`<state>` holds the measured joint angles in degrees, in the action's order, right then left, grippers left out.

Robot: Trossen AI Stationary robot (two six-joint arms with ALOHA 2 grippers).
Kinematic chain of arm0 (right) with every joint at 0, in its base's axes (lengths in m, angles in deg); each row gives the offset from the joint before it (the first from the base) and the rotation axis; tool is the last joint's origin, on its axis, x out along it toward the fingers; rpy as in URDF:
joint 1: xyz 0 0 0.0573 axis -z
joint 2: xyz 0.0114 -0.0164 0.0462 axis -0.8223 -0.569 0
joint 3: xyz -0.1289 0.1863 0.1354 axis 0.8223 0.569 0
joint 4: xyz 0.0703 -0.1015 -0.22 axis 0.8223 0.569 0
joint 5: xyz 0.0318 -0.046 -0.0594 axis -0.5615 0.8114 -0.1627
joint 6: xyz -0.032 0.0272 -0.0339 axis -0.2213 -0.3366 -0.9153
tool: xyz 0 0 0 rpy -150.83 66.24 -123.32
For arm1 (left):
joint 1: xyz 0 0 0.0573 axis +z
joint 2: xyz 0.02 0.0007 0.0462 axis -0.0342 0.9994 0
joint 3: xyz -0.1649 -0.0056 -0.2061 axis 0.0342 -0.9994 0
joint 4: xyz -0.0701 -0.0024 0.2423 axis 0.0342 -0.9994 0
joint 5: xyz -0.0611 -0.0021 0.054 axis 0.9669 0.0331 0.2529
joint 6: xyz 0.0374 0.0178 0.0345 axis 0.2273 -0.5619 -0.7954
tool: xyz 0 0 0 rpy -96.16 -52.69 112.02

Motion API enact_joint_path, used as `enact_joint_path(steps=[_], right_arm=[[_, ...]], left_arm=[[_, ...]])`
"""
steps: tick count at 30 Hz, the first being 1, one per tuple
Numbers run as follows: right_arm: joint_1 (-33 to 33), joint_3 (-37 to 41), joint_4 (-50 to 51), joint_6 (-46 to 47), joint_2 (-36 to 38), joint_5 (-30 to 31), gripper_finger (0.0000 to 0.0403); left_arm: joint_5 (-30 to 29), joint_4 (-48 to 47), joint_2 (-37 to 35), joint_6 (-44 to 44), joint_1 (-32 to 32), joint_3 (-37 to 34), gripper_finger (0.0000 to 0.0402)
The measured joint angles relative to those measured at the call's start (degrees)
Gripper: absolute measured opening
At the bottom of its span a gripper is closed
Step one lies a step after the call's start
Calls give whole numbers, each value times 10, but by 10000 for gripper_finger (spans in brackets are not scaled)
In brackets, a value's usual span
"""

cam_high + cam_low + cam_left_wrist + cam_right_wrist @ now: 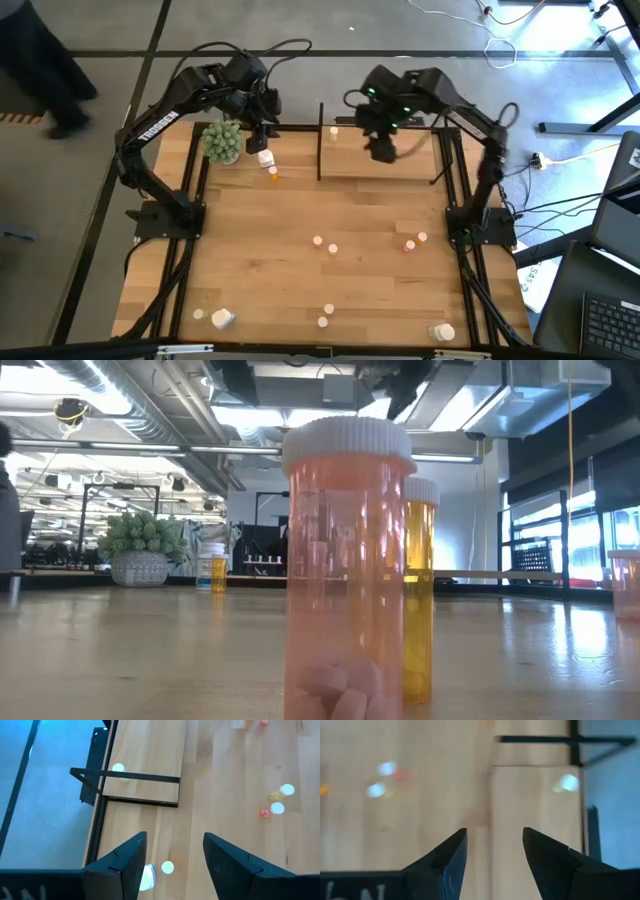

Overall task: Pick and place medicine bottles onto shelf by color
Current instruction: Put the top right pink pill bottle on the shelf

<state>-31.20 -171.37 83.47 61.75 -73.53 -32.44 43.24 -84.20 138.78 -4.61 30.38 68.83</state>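
Note:
The shelf (385,165), a light-wood board in a thin black frame, stands at the table's far middle, and one white-topped medicine bottle (334,131) stands on its left end. More bottles lie scattered on the table: a pair (325,245) at the middle, a pair (415,241) to the right, and several near the front edge. My left gripper (262,135) hangs open and empty above a white bottle (265,158) and a small orange one (273,173). My right gripper (383,152) hovers open and empty over the shelf (535,820).
A green spiky plant ball (222,140) in a pot sits just left of my left gripper. In the low view a pinkish bottle (348,570) with a white cap stands close to the camera, an orange one (420,590) behind it. The table's middle shows a pair of bottles.

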Motion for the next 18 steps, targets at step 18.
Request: enact_joint_path(steps=[18], right_arm=[[-206,376,-3,134,225,-48,194]], left_arm=[[1,-10,1,-41,-4,0,190]])
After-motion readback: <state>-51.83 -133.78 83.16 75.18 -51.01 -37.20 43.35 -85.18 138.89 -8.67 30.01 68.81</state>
